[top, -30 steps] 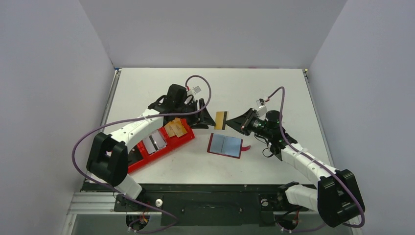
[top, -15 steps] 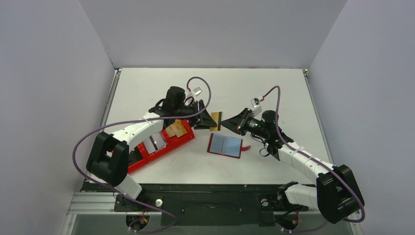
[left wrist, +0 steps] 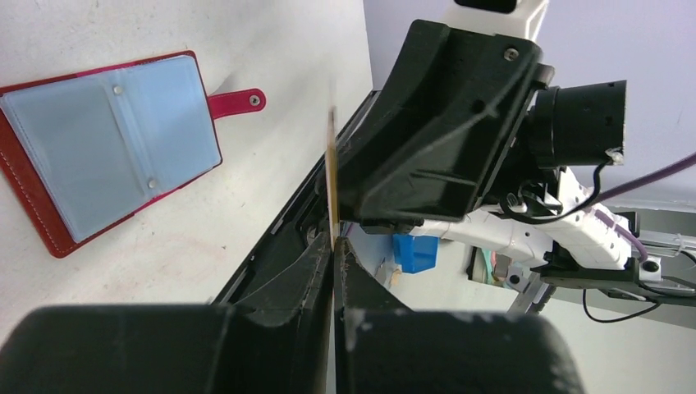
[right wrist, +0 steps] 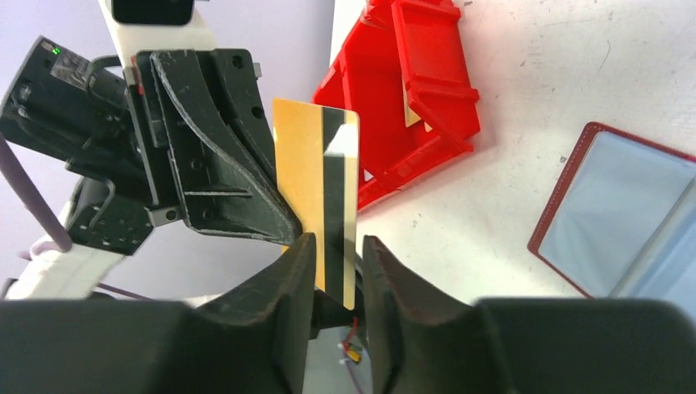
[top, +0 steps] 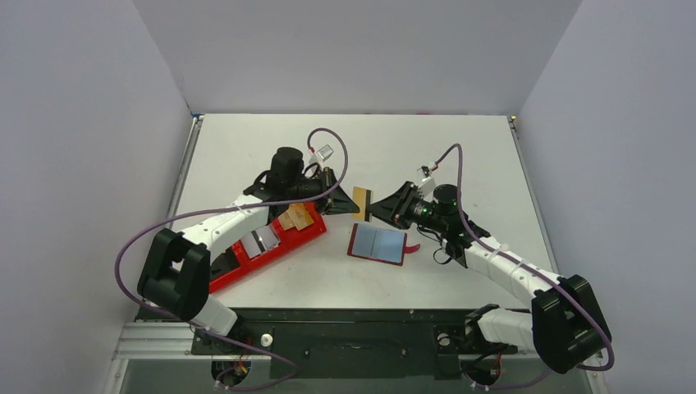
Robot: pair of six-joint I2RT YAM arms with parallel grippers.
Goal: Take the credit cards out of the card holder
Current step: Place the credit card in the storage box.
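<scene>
No legible text, brand, number or sign in any view. Plain faces only: gold credit card [right wrist: 316, 205] with dark stripe at centre of the right wrist view, card holder [top: 377, 243] at centre of the overhead view, red tray [top: 263, 246] at its left. Small white cable tags [top: 325, 152] at upper centre, too small to read.
</scene>
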